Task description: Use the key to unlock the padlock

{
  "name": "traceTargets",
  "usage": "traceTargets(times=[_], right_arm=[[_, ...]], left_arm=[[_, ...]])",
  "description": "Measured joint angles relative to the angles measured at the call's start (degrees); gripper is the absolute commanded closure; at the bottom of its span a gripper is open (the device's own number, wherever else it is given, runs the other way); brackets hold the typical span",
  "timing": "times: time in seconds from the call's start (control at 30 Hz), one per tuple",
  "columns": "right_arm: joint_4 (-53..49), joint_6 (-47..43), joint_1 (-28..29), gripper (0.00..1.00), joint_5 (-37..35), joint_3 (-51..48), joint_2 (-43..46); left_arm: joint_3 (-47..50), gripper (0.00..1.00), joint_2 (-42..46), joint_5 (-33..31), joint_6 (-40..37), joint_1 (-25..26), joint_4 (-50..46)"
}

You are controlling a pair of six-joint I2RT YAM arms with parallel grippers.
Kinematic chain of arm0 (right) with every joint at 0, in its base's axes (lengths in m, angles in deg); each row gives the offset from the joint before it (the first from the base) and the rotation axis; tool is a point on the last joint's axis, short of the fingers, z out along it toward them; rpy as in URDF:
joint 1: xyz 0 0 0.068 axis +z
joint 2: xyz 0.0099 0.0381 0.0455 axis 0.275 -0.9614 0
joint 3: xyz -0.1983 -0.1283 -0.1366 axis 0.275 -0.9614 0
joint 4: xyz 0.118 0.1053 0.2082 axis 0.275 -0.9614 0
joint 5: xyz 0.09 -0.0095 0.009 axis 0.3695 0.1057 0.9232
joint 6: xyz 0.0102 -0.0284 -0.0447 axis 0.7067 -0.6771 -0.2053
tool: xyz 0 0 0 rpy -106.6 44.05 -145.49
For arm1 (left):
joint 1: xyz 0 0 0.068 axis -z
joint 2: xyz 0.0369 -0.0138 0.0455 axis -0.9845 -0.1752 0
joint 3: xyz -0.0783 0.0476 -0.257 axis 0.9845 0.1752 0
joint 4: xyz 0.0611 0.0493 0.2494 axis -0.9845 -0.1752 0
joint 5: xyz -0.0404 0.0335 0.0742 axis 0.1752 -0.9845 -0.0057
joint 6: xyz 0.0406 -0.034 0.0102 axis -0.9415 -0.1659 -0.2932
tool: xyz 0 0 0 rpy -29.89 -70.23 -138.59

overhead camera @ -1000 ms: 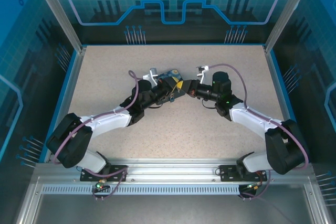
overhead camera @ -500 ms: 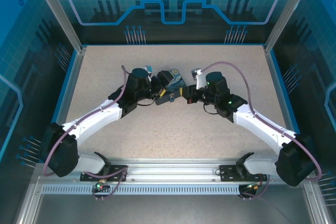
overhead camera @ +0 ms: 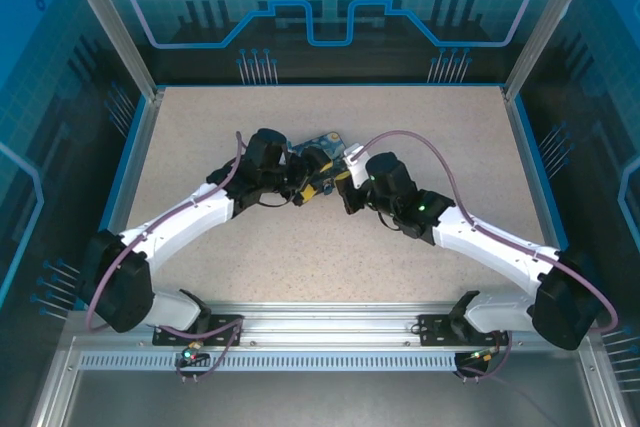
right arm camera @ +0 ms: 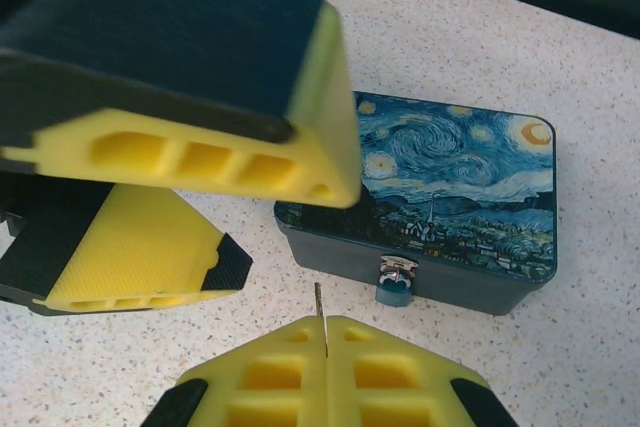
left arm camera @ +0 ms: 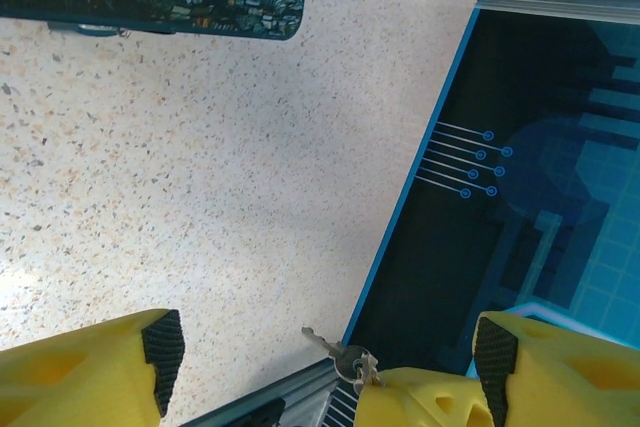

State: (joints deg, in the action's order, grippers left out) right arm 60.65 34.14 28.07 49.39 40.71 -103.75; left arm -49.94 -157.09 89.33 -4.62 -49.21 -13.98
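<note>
The right claw [right arm camera: 325, 339] is shut tight on the key [right arm camera: 319, 305]. The thin key sticks out from between its yellow tips and points toward the left claw. It is close to the left claw but not touching it. The small dark padlock hangs on the front of the box [right arm camera: 460, 177], at the clasp. The box has a starry night picture on its lid and sits on the speckled tabletop [right arm camera: 570, 337]. The left claw [left arm camera: 328, 355] is open wide and holds nothing.
</note>
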Motion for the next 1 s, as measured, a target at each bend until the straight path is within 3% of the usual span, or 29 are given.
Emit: traceTargets(times=[0.4, 0.9, 1.0], right_arm=[[0.4, -4.8, 2.8, 1.0, -2.3, 2.2, -1.7], [-0.5, -7.2, 4.1, 1.0, -3.6, 3.5, -3.2], [-0.7, -7.4, 4.1, 1.0, -3.7, 3.7, -3.6]], left_arm=[[-0.4, 0.45, -3.1, 0.7, 2.6, 0.5, 0.8], [-1.0, 0.84, -3.4, 0.6, 3.9, 0.7, 2.1], [-1.1, 0.97, -3.8, 0.6, 3.9, 0.7, 2.2]])
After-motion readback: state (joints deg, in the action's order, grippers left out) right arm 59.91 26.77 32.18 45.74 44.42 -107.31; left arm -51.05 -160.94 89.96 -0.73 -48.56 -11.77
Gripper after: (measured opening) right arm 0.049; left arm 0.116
